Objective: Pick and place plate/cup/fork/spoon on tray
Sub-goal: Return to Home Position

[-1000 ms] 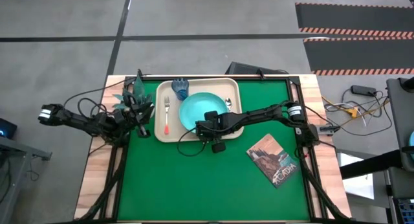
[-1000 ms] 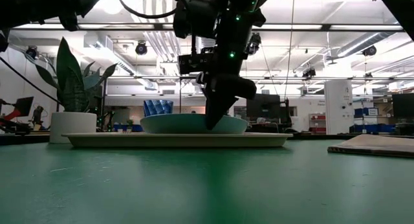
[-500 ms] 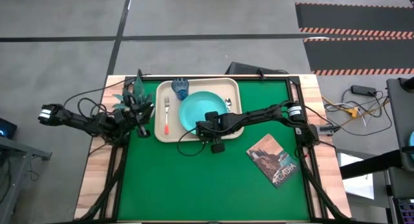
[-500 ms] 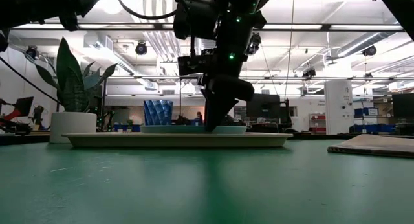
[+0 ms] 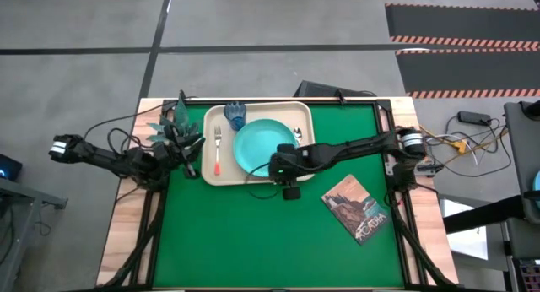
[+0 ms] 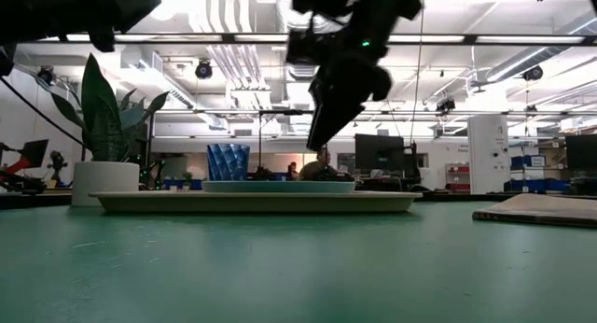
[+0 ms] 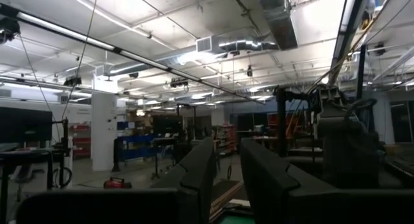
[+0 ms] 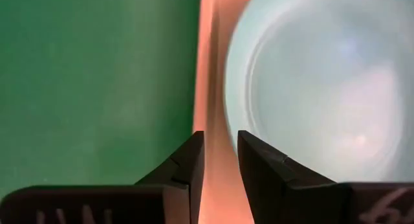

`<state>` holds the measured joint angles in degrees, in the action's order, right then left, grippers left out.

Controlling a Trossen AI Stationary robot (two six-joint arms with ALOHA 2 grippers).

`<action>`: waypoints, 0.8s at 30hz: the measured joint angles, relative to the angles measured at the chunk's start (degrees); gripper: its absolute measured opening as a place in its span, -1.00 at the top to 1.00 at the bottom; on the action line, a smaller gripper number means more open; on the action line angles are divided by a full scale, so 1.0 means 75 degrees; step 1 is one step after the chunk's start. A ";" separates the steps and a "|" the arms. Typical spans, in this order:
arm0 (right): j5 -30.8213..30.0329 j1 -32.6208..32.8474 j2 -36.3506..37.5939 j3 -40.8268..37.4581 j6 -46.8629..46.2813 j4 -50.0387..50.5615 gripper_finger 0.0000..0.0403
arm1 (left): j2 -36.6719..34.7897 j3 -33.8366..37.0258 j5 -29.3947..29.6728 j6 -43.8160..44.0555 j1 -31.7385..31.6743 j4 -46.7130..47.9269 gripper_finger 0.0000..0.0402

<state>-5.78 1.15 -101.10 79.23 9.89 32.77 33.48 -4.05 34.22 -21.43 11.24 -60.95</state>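
Observation:
The beige tray [image 5: 211,175] lies at the table's far middle. On it lie the turquoise plate [image 5: 261,146], flat, the dark-blue cup [image 5: 235,116] upright at the far left corner, the fork [image 5: 217,150] left of the plate and the spoon [image 5: 298,134] right of it. My right gripper [image 5: 273,168] hangs empty above the tray's near rim [image 8: 210,88], beside the plate's near edge [image 8: 310,88], its fingers a narrow gap apart. It is well clear of the plate in the low view [image 6: 313,144]. My left gripper [image 5: 187,164] waits left of the tray, empty, with a narrow gap [image 7: 228,160].
A white pot with a green plant [image 5: 173,127] stands at the tray's left, close to my left gripper; it also shows in the low view [image 6: 104,183]. A brown-covered book [image 5: 358,208] lies at the near right. Bare green table stretches along the near side.
The plate, held raised off the tray a second ago, has come down flat on the tray. My right gripper has let go of it, risen well above it and shifted a little toward the table's right edge.

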 joint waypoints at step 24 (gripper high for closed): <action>-0.0026 -0.0058 0.6413 -0.7065 0.0966 -0.6874 0.84 | 0.0643 0.0230 -0.3465 0.3731 0.0007 0.3533 0.69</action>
<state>-5.98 0.71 -53.00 26.25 17.13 -18.78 38.30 -2.33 8.23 6.55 11.29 -34.46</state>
